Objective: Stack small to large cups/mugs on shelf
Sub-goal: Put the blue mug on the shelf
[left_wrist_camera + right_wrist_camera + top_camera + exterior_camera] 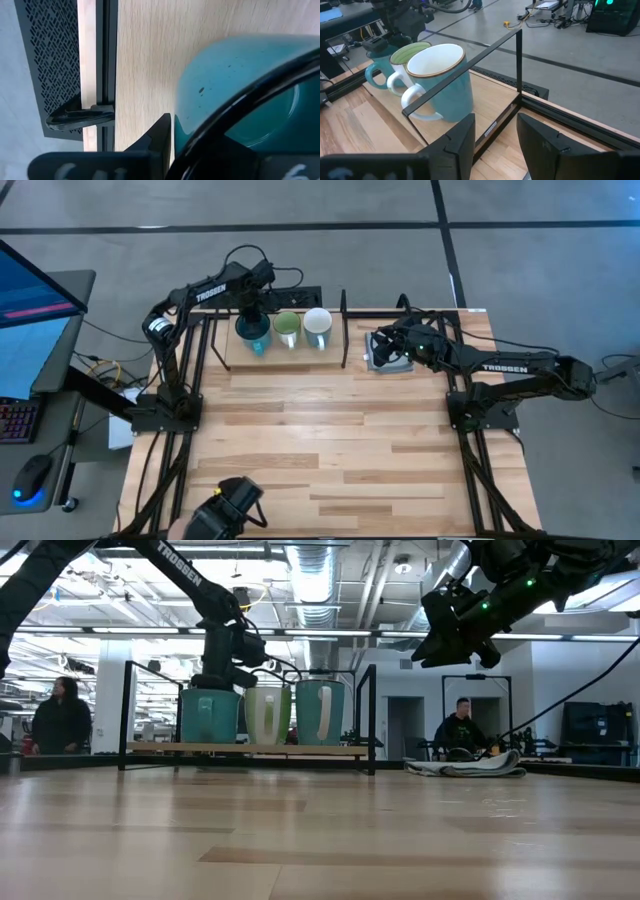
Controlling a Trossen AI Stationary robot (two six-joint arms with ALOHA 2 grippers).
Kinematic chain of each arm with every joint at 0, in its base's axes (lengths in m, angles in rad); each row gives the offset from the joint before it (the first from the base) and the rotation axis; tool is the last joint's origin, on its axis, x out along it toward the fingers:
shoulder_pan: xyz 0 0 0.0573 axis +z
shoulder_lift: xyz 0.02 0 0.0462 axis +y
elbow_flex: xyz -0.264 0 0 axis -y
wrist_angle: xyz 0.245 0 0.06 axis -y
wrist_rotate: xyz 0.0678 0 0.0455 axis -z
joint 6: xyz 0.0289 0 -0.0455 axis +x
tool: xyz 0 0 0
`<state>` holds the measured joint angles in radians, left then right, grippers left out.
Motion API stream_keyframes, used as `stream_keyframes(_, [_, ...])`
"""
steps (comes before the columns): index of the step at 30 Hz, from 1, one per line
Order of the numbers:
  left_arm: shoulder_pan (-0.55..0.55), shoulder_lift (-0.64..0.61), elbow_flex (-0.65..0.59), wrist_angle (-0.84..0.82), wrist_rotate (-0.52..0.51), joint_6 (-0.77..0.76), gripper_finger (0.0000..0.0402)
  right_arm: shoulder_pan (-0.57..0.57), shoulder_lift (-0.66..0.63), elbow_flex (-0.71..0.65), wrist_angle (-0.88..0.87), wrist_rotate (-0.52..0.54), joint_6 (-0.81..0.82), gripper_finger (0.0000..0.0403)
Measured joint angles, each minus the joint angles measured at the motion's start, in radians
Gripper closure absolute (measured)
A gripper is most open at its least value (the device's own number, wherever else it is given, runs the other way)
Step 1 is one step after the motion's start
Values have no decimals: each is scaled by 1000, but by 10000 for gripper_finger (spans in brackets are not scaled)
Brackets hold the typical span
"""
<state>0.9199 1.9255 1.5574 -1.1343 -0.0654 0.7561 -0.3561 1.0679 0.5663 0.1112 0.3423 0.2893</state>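
— Where's the teal mug (pixel 253 332)?

— On the shelf (pixel 232 352), beside the green mug (pixel 287 326). My left gripper (pixel 254 317) pinches its rim, jaws narrow. Glazed, hard, probably slippery, chippable. Right gripper (pixel 492 135) hangs part-open, empty.

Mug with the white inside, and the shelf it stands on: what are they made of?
The handled mug with a white inside and pale blue outside looks like glazed ceramic: smooth, slightly shiny walls and a thick, brown-edged lip. The shelf's light plank board looks like matte wood, with visible grain. Its thin black frame is probably painted metal tube.
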Motion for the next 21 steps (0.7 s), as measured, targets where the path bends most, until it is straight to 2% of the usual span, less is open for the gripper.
stream_keyframes(11, [-33,-1,0,41,-1,60,361,0,0,0,0,0,0,236])
stream_keyframes(21, [-38,-2,0,23,-52,59,360,0,0,0,0,0,0,236])
